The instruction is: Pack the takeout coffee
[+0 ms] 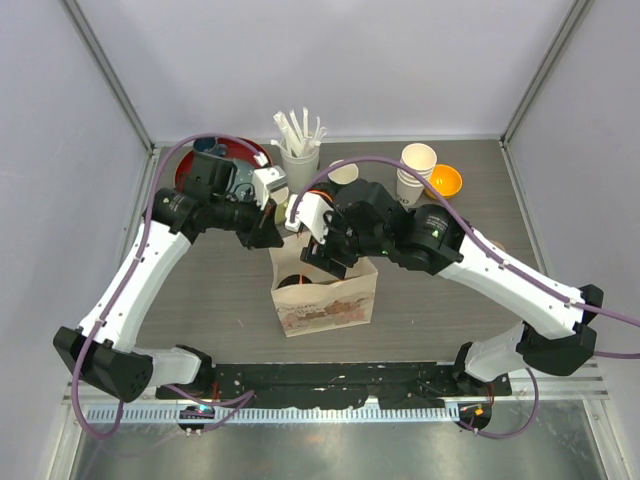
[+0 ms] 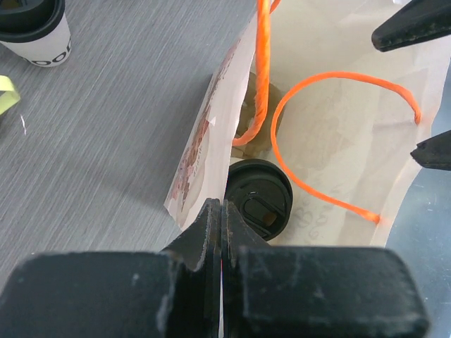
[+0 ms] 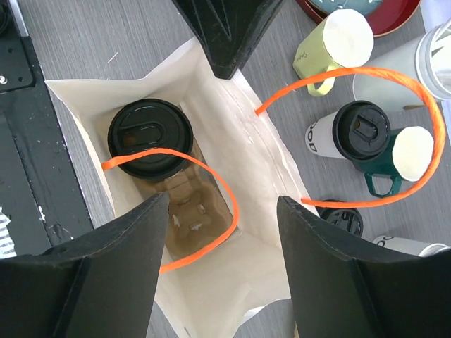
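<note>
Grey wood-grain table (image 1: 200,300), pale enclosure walls (image 1: 350,60). Your left gripper (image 2: 220,211) is pinched closed on the rim of the paper bag (image 1: 325,300). Your right gripper (image 3: 222,204) hangs spread wide over the bag mouth, holding nothing. One lidded coffee cup (image 3: 150,137) sits in the bag below it, only the lid showing. The second lidded cup (image 3: 359,130) stands outside the bag.

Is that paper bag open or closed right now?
Open. The right wrist view looks down into the paper bag, its mouth spread, a black-lidded cup standing inside.
</note>
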Motion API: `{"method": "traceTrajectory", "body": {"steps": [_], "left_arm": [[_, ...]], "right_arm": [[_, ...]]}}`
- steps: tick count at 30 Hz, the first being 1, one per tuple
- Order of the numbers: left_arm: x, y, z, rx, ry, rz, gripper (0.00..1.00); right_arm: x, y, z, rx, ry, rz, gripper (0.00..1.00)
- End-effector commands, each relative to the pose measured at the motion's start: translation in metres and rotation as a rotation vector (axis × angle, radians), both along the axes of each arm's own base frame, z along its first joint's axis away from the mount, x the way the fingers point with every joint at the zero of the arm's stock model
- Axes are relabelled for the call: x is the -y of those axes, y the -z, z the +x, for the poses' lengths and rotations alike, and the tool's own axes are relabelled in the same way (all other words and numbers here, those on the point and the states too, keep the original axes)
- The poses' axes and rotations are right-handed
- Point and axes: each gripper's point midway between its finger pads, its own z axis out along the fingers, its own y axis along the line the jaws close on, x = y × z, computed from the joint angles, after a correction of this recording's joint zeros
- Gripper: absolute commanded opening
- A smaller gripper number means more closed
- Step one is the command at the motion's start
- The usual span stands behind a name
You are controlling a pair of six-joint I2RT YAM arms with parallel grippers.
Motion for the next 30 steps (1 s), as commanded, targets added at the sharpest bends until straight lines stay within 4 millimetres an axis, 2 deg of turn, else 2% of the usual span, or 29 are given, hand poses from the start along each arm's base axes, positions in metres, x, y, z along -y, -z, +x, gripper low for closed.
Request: {"method": "traceTrajectory", "body": {"steps": [1,4,8,13,22,29,30], "left_arm": [[-0.008,0.001,-0.010,0.005,0.009,0.033,0.00],[-0.014,0.005,-0.015,0.001,0.009,0.062,0.00],[-0.020,0.008,-0.021,0.004,0.009,0.084,0.00],[-0.028,0.007,-0.026,0.019,0.005,0.110,0.00],[-0.045,0.009,-0.030,0.017,-0.022,0.148,0.00],[-0.055,0.007,-0.033,0.025,-0.054,0.160,0.00],[-0.057,0.007,-0.033,0.025,-0.060,0.165,0.00]], "right_arm": [[-0.002,-0.050,-0.002,0.050,0.027,0.175,0.68],[0.002,-0.079,-0.004,0.071,0.052,0.284,0.69],[0.021,-0.115,0.002,0.116,0.161,0.405,0.71],[0.040,-0.136,0.012,0.137,0.292,0.482,0.71],[0.077,-0.156,0.031,0.174,0.507,0.585,0.79],[0.092,-0.132,0.060,0.173,0.624,0.534,0.82],[0.099,-0.129,0.069,0.175,0.654,0.525,0.82]]}}
